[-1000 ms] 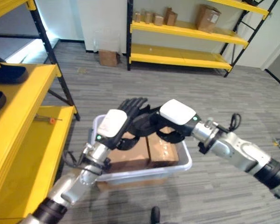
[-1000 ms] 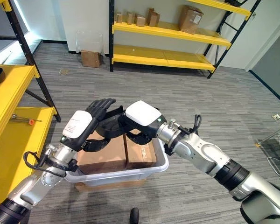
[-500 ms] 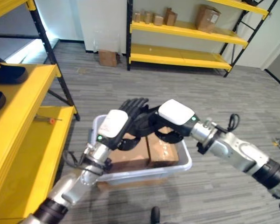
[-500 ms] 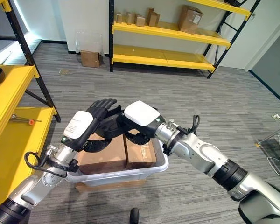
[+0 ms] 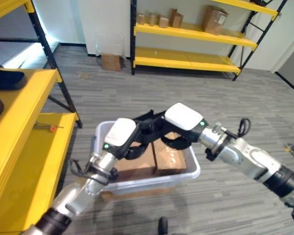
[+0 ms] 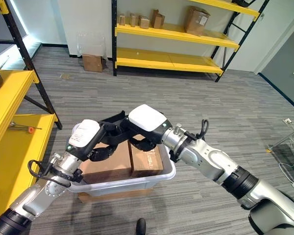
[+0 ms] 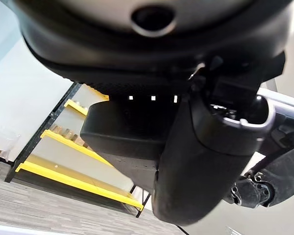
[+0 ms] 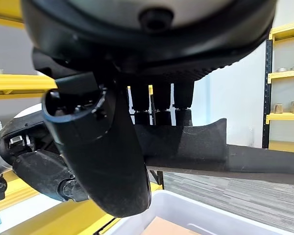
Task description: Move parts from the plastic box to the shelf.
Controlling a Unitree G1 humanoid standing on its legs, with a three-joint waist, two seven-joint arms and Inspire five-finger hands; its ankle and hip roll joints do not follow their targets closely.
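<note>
While both arms are reaching over the plastic box [image 5: 193, 169], the left hand [image 5: 121, 138] and the right hand [image 5: 179, 122] are meeting above its far rim, and between them they are holding a dark, flat moulded part [image 6: 115, 120]. In the right wrist view, the right hand's fingers [image 8: 161, 105] are curling over the upper edge of this part [image 8: 196, 144] with the thumb pressing from the near side, so that hand is gripping it. In the left wrist view, the part [image 7: 122, 132] is lying against the left hand's fingers and its thumb is closing over it, so that hand is gripping it as well, though less clearly.

2 cardboard boxes [image 6: 147, 159] are sitting side by side inside the plastic box, beneath the hands. The part is hanging clear of them, above the middle of the far side of the plastic box.

Judging by this, the grasping step is under way and the carry has not begun. The next move calls for swinging the part leftward to the yellow shelf [image 5: 34, 161], keeping both grips firm and raising the part enough to clear the shelf's near edge before setting it down on the lower board.
</note>
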